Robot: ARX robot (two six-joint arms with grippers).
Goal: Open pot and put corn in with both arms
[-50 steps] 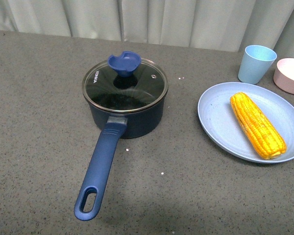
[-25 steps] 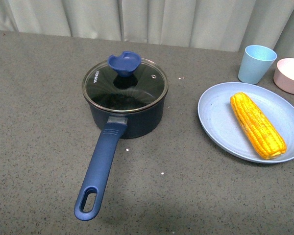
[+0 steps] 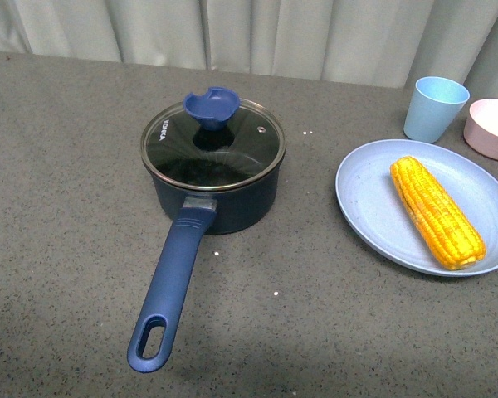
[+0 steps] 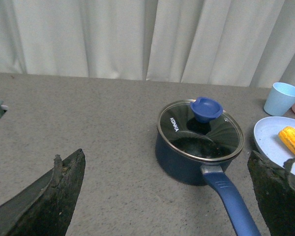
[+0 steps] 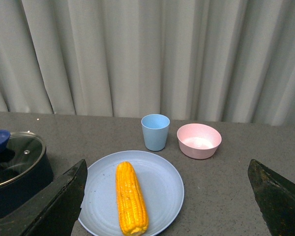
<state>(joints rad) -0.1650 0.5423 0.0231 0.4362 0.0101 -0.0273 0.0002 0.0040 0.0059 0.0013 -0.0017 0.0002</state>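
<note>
Spread wide and empty: left gripper [image 4: 169, 196], right gripper [image 5: 169, 196]; glass lid [image 3: 232, 149] likely slick, breakable, so take its blue knob [image 3: 212, 106]; corn [image 3: 436, 212] looks firm, ridged, so pinch mid-cob.

The pot [image 3: 224, 203] is being shown in dark navy blue. Its clear glass lid [image 3: 232, 153] is being marked by white lettering and topped by a blue knob [image 3: 212, 106]. The corn [image 3: 436, 211] is being seen in bright yellow-orange, patterned with rows of kernels, against a pale blue plate [image 3: 365, 199]. A light blue cup [image 3: 434, 108] and a pink bowl [image 3: 491, 128] are being displayed. The surface [image 3: 66, 207] is being seen as grey with white specks. Pale grey-white curtains [image 3: 315, 37] are being striped by vertical folds. The left hand [image 4: 163, 155] and right hand [image 5: 166, 161] are being shown in black.
</note>
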